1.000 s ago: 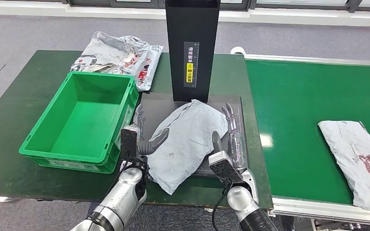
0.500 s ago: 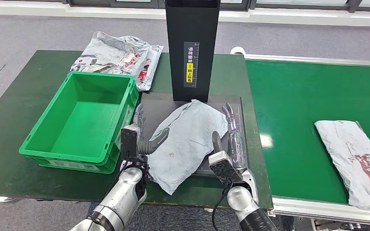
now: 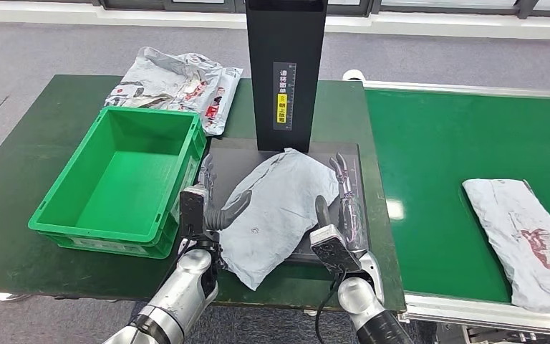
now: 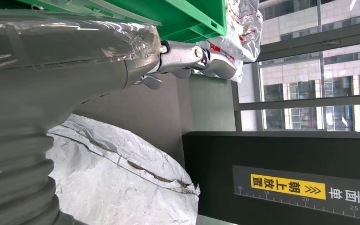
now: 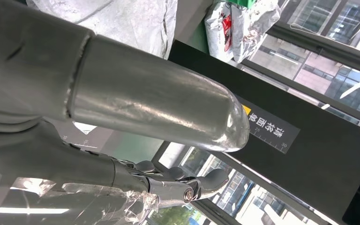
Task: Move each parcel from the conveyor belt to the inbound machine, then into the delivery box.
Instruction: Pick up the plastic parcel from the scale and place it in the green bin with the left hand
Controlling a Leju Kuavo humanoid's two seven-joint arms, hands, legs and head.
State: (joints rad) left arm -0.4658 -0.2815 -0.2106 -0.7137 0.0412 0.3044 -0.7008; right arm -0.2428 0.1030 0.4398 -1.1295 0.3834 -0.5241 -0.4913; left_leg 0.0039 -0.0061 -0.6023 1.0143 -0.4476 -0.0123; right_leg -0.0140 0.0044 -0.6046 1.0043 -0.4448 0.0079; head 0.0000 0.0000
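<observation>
A crumpled grey parcel (image 3: 276,211) lies on the black platform of the inbound machine (image 3: 240,154), its near end hanging over the platform's front edge. My left hand (image 3: 211,204) stands open at the parcel's left side, thumb against its edge and fingers (image 4: 192,56) stretched along the platform. At the parcel's right side my right hand (image 3: 340,204) is open too, fingers spread and thumb upright. The left wrist view shows the parcel (image 4: 117,187) under the thumb. A second grey parcel (image 3: 526,240) with red print lies on the green conveyor belt (image 3: 437,158).
The empty green delivery box (image 3: 79,229) stands left of the platform on the dark green table. Behind it lies a heap of silver-grey parcels (image 3: 179,82). The machine's black tower (image 3: 285,72) rises at the platform's far edge.
The parcel on the conveyor belt has drifted a little to the left. Both hands and the parcel on the platform have stayed where they were.
</observation>
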